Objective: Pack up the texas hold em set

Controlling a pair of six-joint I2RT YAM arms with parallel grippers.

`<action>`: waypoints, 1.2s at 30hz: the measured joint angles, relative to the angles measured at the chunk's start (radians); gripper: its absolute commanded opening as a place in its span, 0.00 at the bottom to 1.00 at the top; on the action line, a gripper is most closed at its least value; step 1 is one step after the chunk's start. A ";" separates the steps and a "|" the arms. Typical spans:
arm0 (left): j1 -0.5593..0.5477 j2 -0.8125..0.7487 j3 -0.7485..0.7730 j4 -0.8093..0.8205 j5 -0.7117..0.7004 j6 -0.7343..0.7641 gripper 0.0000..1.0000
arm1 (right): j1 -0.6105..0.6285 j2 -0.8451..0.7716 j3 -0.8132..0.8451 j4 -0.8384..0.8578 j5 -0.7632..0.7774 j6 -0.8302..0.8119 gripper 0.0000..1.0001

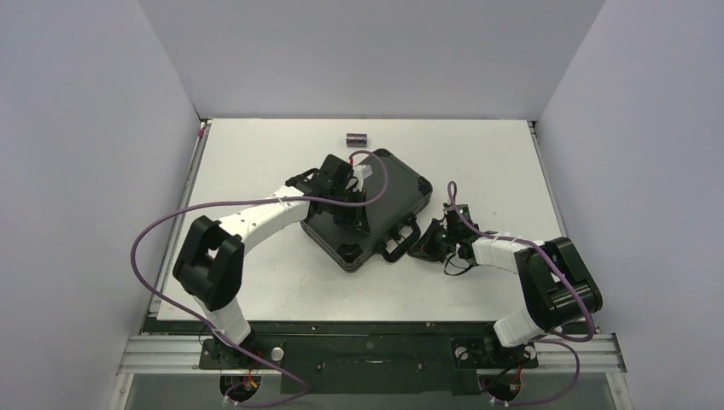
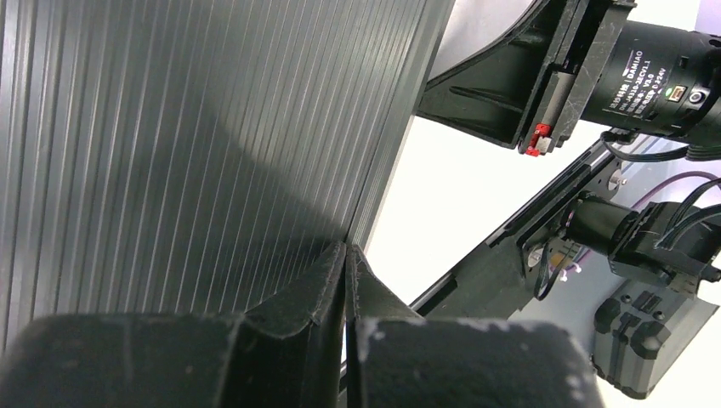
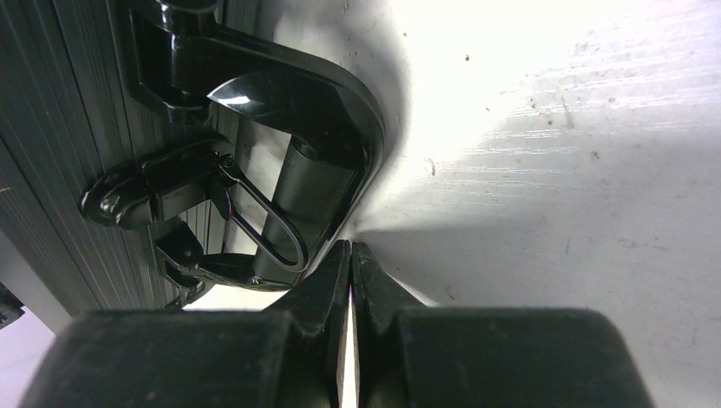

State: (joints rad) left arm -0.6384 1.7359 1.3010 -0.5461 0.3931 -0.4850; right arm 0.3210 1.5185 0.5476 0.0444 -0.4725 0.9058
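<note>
**A:** Top external view first: where is the briefcase (image 1: 401,184)?

**B:** It lies shut and flat near the middle of the tabletop (image 1: 256,282). It is turned cornerwise, and its handle (image 1: 399,241) faces the near right corner.

**A:** And the left claw (image 1: 354,218)?

**B:** It is over the ribbed lid. Its wrist view shows the fingers pressed together with nothing between them. The tips are close to the lid's edge, but I cannot tell whether they touch it.

**A:** The right claw (image 1: 423,248)?

**B:** It is low over the tabletop, just beside the handle on the side toward the right edge. Its fingers are pressed together too and pinch nothing. The tips point at the handle's outer curve. A latch (image 3: 161,187) sits on the case wall next to the handle.

**A:** Anything else?

**B:** A small dark cylinder (image 1: 356,137) lies near the far edge, apart from the briefcase's far corner. It is too small to say more.
</note>
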 measured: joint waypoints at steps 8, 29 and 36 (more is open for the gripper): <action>-0.002 -0.079 -0.122 0.113 -0.006 0.003 0.00 | 0.000 0.000 0.023 -0.042 0.008 0.001 0.00; -0.003 -0.123 -0.199 0.205 -0.008 -0.008 0.00 | 0.000 0.000 0.102 -0.146 0.012 -0.005 0.00; -0.003 -0.133 -0.219 0.231 -0.008 -0.011 0.00 | 0.000 -0.003 0.133 -0.171 0.012 -0.004 0.00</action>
State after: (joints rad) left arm -0.6418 1.6032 1.0824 -0.3149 0.3855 -0.4957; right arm 0.3214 1.5158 0.6804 -0.1261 -0.4606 0.9020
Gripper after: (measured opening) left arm 0.003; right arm 0.001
